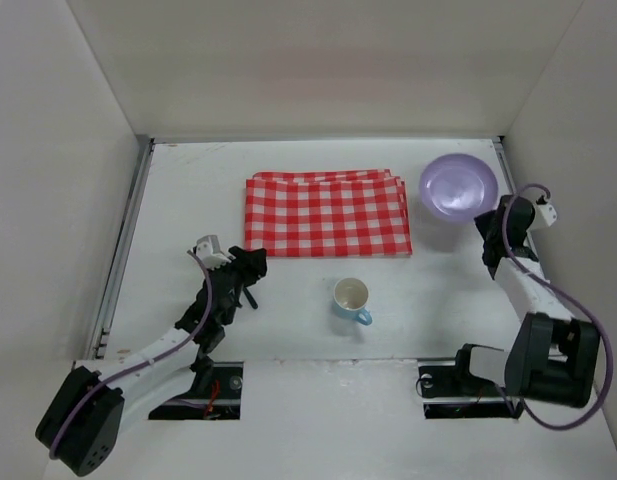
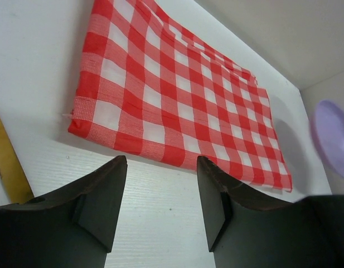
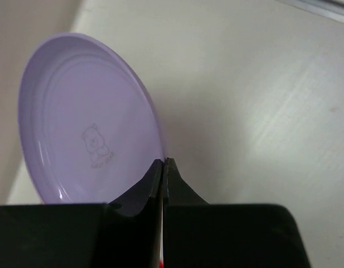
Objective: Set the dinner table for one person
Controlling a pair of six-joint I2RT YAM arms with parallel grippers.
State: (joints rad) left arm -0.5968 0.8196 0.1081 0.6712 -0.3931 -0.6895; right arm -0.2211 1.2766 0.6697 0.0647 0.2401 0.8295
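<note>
The dinner table [image 1: 438, 310] was the white top that filled the enclosure, with both arm bases at its near edge. Count on it: one red-and-white checkered cloth [image 1: 328, 215], folded flat, centre-far; one purple plate [image 1: 456, 187] at the far right corner, just clear of the cloth's right edge; one cup [image 1: 351, 298], blue outside and white inside, upright and near-centre, just in front of the cloth and not touching it. One piece of cutlery lay partly hidden under the left gripper. There were two grippers. The right gripper [image 3: 163, 163] had its fingers pinched together at the plate's near rim, and from its wrist camera it looked clamped on that thin edge. The left gripper [image 2: 160, 162] sat with its jaws apart and nothing between them, low over the table just off the cloth's near-left corner. The step in hand was likely moving the plate onto the cloth. To do it well: the rim pinch is shallow, so the plate could pivot or slip. It should be lifted only enough to clear the cloth's folded edge, kept level, carried left slowly, and set down centred on the cloth before the fingers open. The cup should be kept out of the sweep path. The left arm should wait clear, or pin the cloth corner if the cloth drags.
</note>
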